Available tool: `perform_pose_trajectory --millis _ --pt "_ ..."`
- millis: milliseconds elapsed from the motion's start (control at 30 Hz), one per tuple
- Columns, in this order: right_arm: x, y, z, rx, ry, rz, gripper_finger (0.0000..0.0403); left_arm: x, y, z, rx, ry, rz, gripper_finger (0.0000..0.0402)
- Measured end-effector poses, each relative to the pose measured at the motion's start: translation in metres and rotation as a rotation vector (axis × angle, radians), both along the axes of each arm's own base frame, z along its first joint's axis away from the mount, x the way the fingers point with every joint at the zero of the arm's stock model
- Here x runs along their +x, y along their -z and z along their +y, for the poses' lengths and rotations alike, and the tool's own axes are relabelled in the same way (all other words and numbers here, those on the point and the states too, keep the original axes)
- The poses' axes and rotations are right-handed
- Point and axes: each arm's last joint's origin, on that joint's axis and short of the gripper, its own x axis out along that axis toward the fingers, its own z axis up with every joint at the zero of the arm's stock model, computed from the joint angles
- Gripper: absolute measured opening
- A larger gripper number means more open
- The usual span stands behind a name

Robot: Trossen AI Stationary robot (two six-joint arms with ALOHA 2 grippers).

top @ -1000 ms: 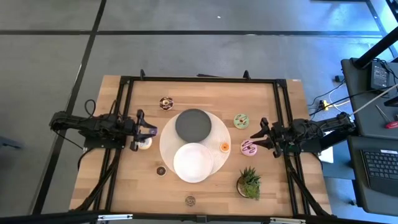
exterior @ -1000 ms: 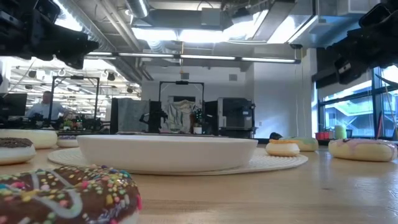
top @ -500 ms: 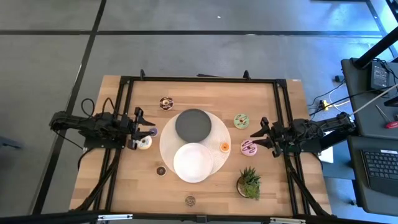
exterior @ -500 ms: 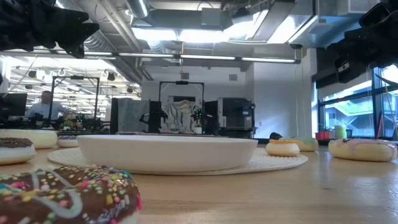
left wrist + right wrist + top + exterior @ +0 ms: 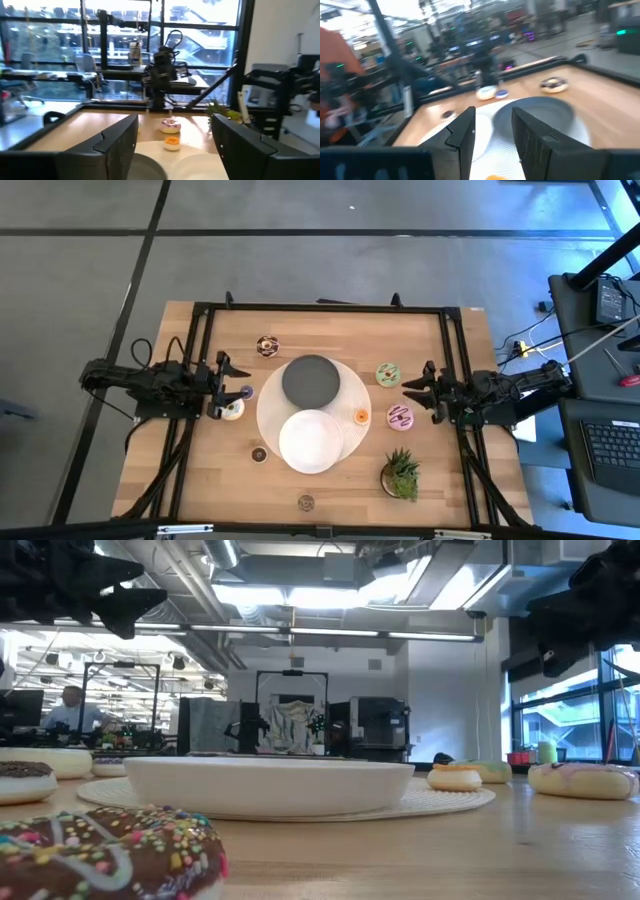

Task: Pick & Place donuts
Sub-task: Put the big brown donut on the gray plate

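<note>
In the high view my left gripper (image 5: 222, 385) hovers open at the table's left side, beside the purple mini donut (image 5: 246, 392) and the white donut (image 5: 232, 409). My right gripper (image 5: 418, 388) hovers open at the right side, between the green donut (image 5: 388, 375) and the pink donut (image 5: 400, 417). The orange mini (image 5: 361, 417) lies on the round mat's (image 5: 268, 412) right edge. The brown sprinkled donut (image 5: 266, 346) sits toward the far edge, and a dark brown mini (image 5: 259, 454) lies left of the white plate (image 5: 310, 440). All donuts lie flat.
A dark grey plate (image 5: 309, 380) and the white plate sit on the mat at the table's middle. A green potted plant (image 5: 400, 475) stands near the right front corner. Another small brown donut (image 5: 306, 502) lies by the near edge. A black frame (image 5: 320, 308) borders the table.
My left gripper has opened wider, uncovering the purple mini donut. My right gripper has shifted slightly toward the far edge, nearer the green donut. No donut has moved.
</note>
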Motion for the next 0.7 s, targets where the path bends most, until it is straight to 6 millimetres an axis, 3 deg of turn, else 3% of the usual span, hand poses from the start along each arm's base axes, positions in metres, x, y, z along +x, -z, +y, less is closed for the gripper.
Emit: perform_pose_trajectory --millis 133,333,533,700 --pt "0.0 -0.001 -0.003 -0.014 0.091 -0.006 0.0129 0.0 -0.003 0.0 -0.08 0.024 -0.03 0.0249" --pt "-0.001 -0.001 -0.005 -0.065 0.19 0.0 0.0129 -0.002 -0.013 0.007 -0.148 -0.213 -0.075 0.0238" --pt "-0.002 -0.002 -0.008 -0.125 0.271 0.01 0.0129 0.007 -0.029 0.009 -0.167 -0.35 0.041 0.0223" --pt "-0.002 -0.002 -0.009 -0.154 0.312 0.02 0.0129 0.026 -0.052 0.016 -0.177 -0.479 0.177 0.0213"
